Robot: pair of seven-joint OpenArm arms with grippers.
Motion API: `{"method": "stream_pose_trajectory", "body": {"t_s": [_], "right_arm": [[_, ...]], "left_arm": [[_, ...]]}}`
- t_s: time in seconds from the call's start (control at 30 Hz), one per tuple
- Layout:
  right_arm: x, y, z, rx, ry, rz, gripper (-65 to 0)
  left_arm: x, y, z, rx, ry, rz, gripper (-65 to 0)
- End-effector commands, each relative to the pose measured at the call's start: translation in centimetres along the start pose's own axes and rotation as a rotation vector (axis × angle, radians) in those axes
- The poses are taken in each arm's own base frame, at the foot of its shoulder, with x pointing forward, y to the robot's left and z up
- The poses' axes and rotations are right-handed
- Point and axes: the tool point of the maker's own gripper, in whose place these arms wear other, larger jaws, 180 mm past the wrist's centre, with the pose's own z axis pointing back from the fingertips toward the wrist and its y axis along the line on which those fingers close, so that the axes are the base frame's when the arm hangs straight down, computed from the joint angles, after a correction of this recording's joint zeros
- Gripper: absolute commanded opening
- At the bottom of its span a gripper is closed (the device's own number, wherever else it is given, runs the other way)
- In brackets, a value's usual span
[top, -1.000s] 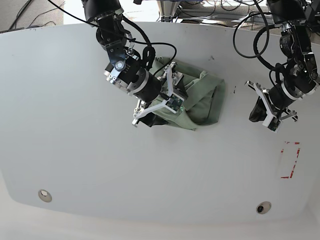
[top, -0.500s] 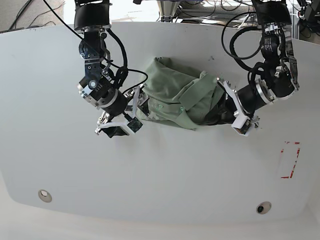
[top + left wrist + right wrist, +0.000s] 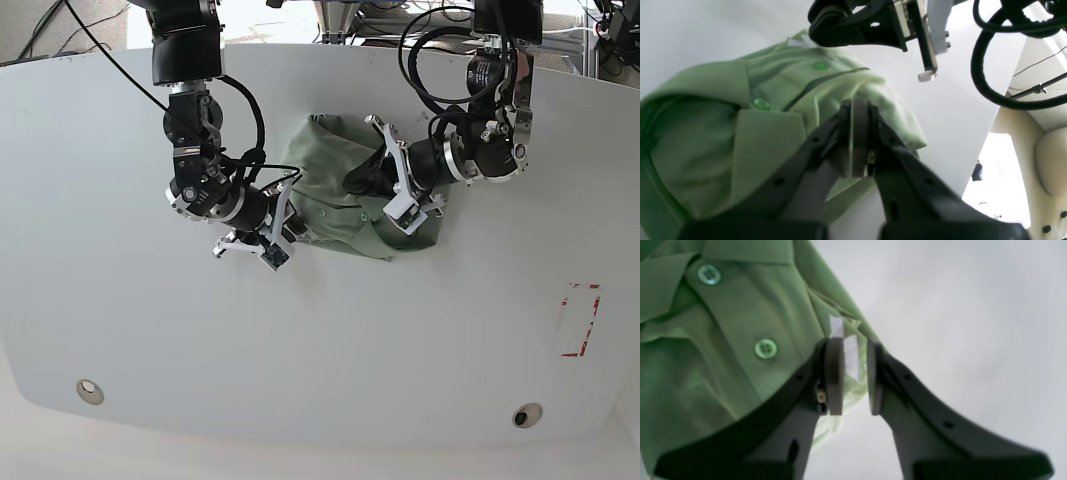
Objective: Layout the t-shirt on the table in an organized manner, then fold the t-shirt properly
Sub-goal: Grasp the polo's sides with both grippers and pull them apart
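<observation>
The shirt (image 3: 355, 200) lies bunched in a heap near the middle of the table (image 3: 150, 330), nowhere near spread out, and both arms have their tips at it from opposite ends. The right gripper (image 3: 853, 373) sits at one edge of the heap, its jaws a narrow gap apart with a small white tag and a fringe of pale hem between them; whether they actually pinch the cloth I can't tell, the picture being soft there. The left gripper (image 3: 857, 140) is over the other side with its jaws pressed together (nothing visibly caught between them). The bundle runs roughly from one gripper to the other, so pulling it out would mean drawing apart along that line. The right wrist view shows the placket and two buttons (image 3: 765, 348) clearly; the overhead view shows the arms' spacing.
</observation>
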Motion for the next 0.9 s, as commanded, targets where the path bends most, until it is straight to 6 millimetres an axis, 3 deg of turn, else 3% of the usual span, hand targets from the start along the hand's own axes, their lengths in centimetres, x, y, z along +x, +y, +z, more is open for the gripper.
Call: {"method": "stream_pose_trajectory", "body": {"t_s": [0.0,0.3,0.53,0.67,0.87], "right_arm": [[1.7,-0.1,0.0,0.013,-0.090,-0.018,-54.1],[-1.8,1.4,-1.5,0.064,-0.094,-0.110,-54.5],[-4.8,2.8,-0.3,0.072,-0.078,-0.130,-54.7],[-6.1,3.8,1.3,0.057,-0.075,-0.142,-54.7],[-6.6,4.8,3.6,0.026,-0.093,-0.143,-54.7]], "left_arm": [[-0.3,1.0,0.0,0.014,0.004,0.007,-65.0],[-5.5,4.8,1.6,0.072,0.162,0.050,-65.0],[-4.8,7.5,1.4,0.101,0.154,0.064,-65.0],[-4.8,10.4,1.0,0.147,0.196,0.069,-65.0],[-3.8,12.3,-0.5,0.160,0.227,0.021,-65.0]]}}
